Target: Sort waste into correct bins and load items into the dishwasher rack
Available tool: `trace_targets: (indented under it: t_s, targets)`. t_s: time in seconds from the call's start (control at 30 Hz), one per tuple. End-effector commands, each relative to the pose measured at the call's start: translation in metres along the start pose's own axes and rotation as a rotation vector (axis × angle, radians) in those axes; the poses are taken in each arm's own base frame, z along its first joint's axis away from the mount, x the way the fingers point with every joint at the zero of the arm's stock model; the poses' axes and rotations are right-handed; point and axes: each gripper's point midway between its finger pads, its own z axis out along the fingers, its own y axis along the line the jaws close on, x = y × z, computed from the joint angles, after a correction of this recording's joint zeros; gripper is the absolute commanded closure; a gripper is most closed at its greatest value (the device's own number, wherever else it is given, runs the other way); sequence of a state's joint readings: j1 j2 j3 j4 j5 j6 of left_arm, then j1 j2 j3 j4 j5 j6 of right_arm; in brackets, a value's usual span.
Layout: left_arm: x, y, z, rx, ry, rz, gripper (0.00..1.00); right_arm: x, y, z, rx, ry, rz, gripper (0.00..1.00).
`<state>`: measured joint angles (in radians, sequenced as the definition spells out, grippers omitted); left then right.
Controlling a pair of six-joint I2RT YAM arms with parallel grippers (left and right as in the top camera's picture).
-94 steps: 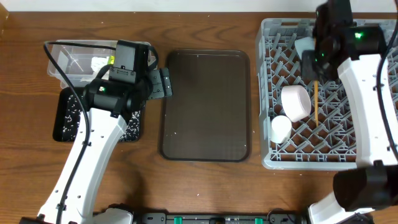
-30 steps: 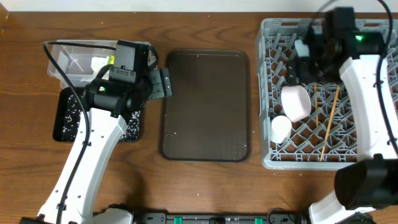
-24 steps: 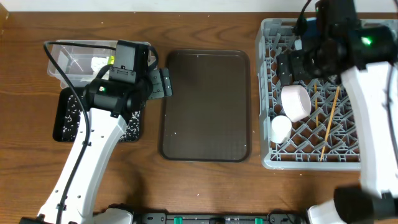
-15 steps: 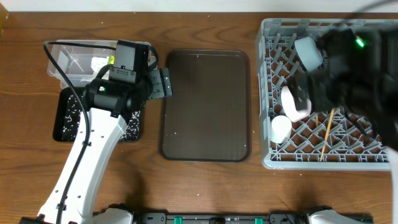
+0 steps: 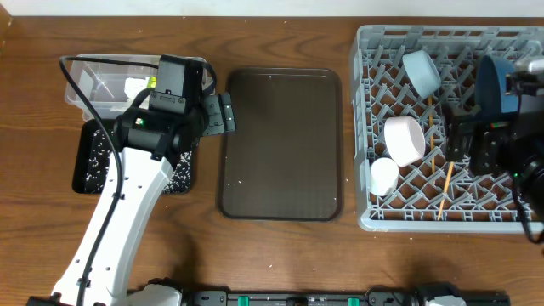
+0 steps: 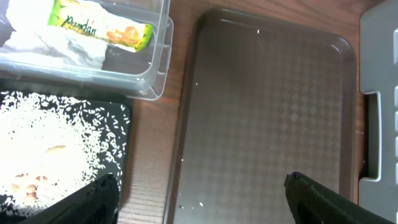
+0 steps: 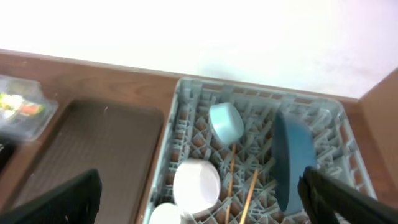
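Rack, one grey crate, sits at the right of the surface and holds six items. Nearest is one white cup, then one white bowl, two chopsticks lying on the lattice, one light blue bowl, and one dark blue bowl standing on edge.

At the left, one black tray holds scattered rice. Just behind it, one clear tub holds one tissue and one wrapper. One brown tray lies between bins and rack.

Left end effector hangs spread wide by the brown tray's left edge, grasping nothing. Right end effector, also spread wide, hovers above the rack, touching nothing.
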<state>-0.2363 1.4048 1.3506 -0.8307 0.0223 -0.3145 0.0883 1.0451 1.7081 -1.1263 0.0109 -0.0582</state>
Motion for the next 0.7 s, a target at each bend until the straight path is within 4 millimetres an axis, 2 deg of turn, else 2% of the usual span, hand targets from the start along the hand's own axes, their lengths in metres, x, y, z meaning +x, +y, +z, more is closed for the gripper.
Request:
trace_targets:
  t_s: [0.0,0.2,0.43,0.67]
  targets:
    - [-0.003,0.003,0.001,-0.011,-0.003,-0.002,0.12,0.031,0.005,0.014,-0.048,-0.009,-0.040,0.01]
    - [-0.003,0.003,0.001,-0.011,-0.003,-0.002,0.12,0.091,0.003,0.047,-0.015,-0.149,-0.039,0.01]
    - [-0.003,0.003,0.001,-0.011,-0.003,-0.002,0.12,0.169,0.019,0.082,-0.067,-0.280,-0.057,0.01]
    - [-0.003,0.003,0.001,-0.011,-0.003,-0.002,0.12,0.222,0.029,0.101,-0.094,-0.357,-0.067,0.01]
